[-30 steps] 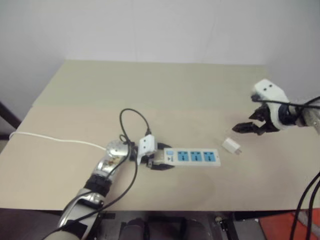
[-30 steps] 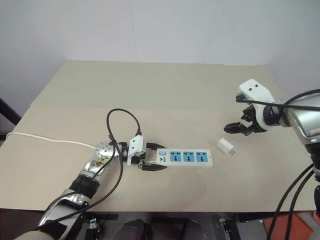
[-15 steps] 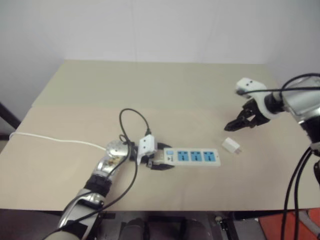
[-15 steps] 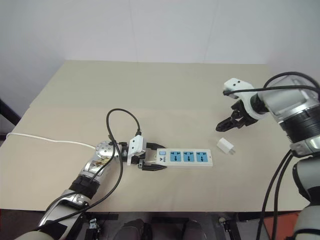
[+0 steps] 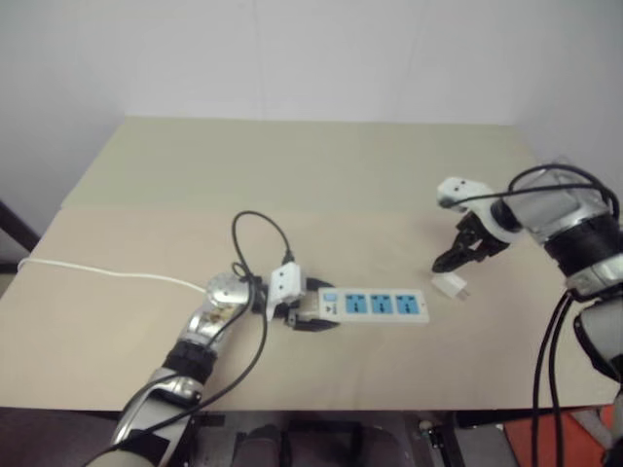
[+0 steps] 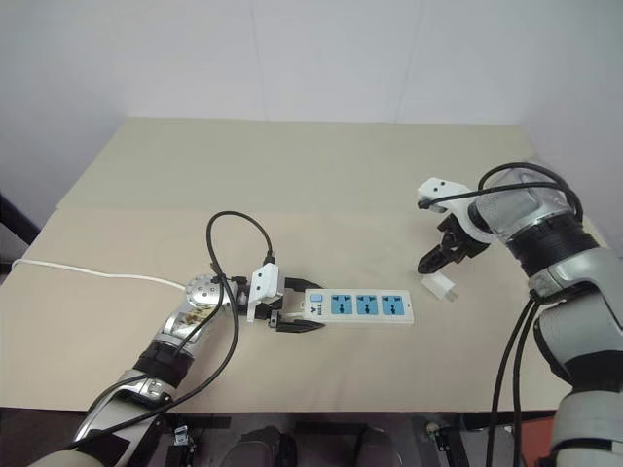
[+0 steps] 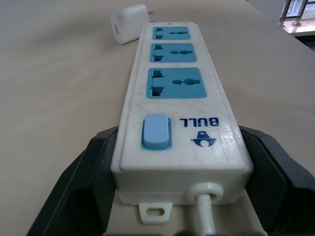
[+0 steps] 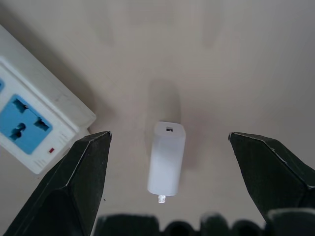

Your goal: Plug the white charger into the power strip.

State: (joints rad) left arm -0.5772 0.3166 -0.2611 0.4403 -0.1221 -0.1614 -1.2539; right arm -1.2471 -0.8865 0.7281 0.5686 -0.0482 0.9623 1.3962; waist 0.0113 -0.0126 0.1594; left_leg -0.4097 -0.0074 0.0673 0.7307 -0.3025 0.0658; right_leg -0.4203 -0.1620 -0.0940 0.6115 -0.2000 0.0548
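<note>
From the head camera, a beige table (image 6: pixel 321 165) carries the power strip (image 6: pixel 358 306), lying flat with its three blue sockets facing up. The left gripper (image 6: pixel 284 314) is clenched around the switch end of the strip, one black finger on each long side. A white cord (image 6: pixel 97 272) runs away across the table toward the robot's left edge, and a black cable (image 6: pixel 234 233) loops above the left wrist. The white charger (image 6: pixel 440 288) lies on the table just past the far end of the strip, apart from it. The right gripper (image 6: pixel 430 263) hangs just above the charger, pointing steeply down, its jaws spread wide and holding nothing.

In the left wrist view, the strip (image 7: pixel 179 98) stretches away between the two black fingers (image 7: pixel 88 182), which press against its sides beside the blue switch (image 7: pixel 156 131). The charger (image 7: pixel 129 23) sits beyond the far socket, near the strip's corner.

In the right wrist view, the charger (image 8: pixel 167 157) lies on its side on the bare table between the two wide-apart fingers (image 8: pixel 78 182), touching neither, its metal prongs toward the camera. The end of the strip (image 8: pixel 34 132) with one blue socket shows beside it.
</note>
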